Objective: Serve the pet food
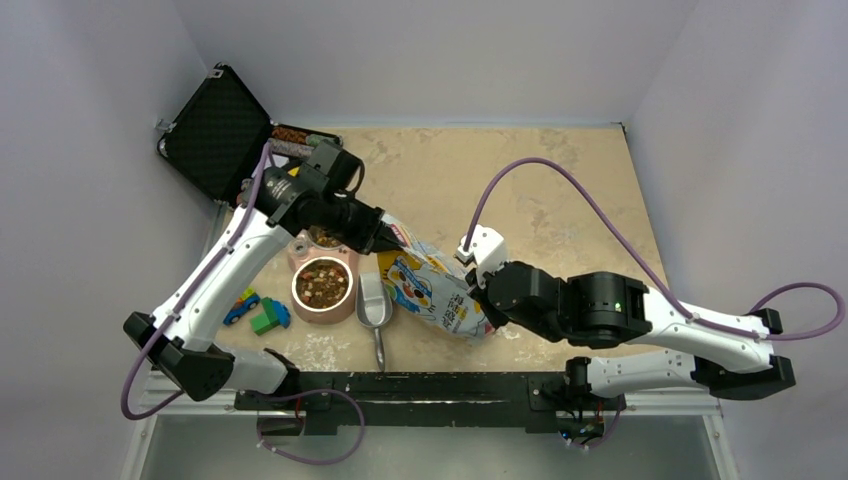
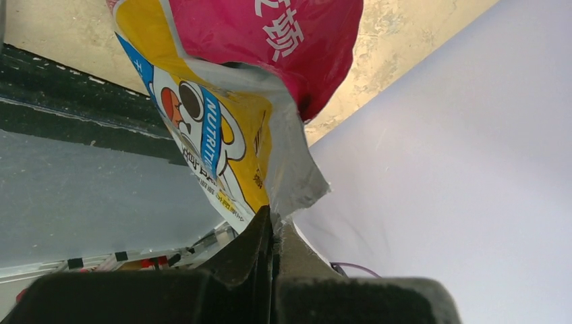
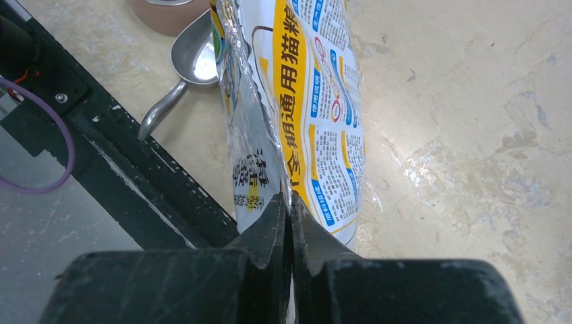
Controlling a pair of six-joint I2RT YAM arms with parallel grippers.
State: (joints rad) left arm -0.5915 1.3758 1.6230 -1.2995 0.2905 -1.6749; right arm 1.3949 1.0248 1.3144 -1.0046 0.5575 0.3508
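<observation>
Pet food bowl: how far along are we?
Done: the pink bowl holds kibble. In hand: left gripper and right gripper each shut on one end of the cat food bag, beside the bowl. Left: probably setting the bag down and letting go; the metal scoop lies by the bowl.

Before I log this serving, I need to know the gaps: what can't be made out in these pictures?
Contents of the glossy white printed bag: every view, its opaque foil hides them.
Bag's far end: top view, the left gripper covers it.
Pink round bowl: right wrist view, cut off by the top edge.
</observation>
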